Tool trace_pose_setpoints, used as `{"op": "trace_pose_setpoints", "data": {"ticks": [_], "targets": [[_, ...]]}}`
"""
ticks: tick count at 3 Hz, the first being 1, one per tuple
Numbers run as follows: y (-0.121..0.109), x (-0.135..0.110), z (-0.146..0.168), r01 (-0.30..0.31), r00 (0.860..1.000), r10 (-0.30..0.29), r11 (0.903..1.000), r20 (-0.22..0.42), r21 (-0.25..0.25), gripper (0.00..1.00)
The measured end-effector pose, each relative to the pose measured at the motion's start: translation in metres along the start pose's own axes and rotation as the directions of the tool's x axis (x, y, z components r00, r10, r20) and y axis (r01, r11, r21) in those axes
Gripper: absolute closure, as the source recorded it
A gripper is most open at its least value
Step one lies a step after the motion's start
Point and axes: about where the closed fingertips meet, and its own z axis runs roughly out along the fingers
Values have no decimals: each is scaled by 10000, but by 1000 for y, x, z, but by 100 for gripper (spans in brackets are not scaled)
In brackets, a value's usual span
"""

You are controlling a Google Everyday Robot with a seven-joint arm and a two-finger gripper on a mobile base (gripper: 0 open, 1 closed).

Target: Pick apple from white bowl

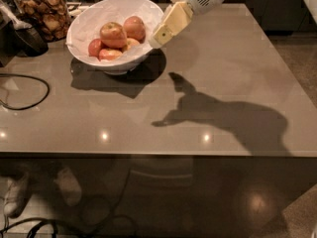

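Gripper (157,37) at white bowl (82,26) rim — apple (112,33) inside.

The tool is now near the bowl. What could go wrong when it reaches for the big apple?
1. The tool hangs at the rim of the white bowl; it may bump the rim and tip the bowl.
2. The apple lies packed against smaller apples; a grasp may catch a neighbour instead.

text: none readable | hand (157,36): at the rim of the white bowl (84,19)
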Motion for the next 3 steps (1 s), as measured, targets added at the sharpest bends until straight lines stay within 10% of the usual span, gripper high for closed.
{"op": "trace_pose_setpoints", "data": {"ticks": [3], "targets": [[-19,-21,46,466,9929,-391,9968,1122,-642,0]]}}
